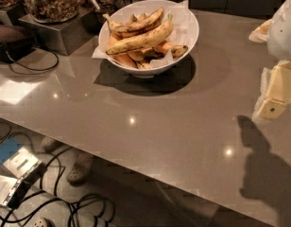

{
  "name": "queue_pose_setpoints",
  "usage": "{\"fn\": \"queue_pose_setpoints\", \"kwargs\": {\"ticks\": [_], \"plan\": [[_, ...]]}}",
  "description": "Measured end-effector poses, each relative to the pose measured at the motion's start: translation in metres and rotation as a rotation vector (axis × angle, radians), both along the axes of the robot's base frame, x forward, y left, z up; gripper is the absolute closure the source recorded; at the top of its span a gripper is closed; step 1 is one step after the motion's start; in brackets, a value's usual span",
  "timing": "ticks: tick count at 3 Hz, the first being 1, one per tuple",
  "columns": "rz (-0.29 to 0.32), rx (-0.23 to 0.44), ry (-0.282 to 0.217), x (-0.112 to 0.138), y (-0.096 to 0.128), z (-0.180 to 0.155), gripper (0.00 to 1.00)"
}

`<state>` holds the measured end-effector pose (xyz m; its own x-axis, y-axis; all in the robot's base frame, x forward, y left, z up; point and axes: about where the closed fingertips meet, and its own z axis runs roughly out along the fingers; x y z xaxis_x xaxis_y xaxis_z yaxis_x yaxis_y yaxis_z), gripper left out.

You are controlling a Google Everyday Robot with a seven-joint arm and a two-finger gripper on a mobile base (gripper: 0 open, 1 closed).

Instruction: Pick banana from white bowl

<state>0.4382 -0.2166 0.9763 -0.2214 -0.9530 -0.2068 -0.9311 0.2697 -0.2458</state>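
The white bowl (185, 36) stands on the grey counter at the upper middle, lined with crumpled white paper. The banana (141, 39), long, yellow with brown speckles, lies across the top of several smaller, browner bananas in the bowl, its stem tip pointing up right. The gripper (277, 94) is at the right edge, cream-coloured, well to the right of the bowl and apart from it, above the counter.
A glass jar of nuts (50, 1) on a metal box stands at the upper left, with a dark device and cable (13, 40) beside it. The counter's front edge (112, 162) runs diagonally; cables and a box lie on the floor below.
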Motion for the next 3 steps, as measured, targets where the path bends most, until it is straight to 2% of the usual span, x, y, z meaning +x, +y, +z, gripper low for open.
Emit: {"fn": "queue_pose_setpoints", "kwargs": {"ticks": [1,2,3], "plan": [[-0.001,-0.003,-0.013,0.01,0.008,0.004,0.0],[0.069,-0.046,-0.018,0.039,0.038,0.013,0.0],[0.161,-0.12,-0.011,0.071,0.074,0.014,0.0]]}}
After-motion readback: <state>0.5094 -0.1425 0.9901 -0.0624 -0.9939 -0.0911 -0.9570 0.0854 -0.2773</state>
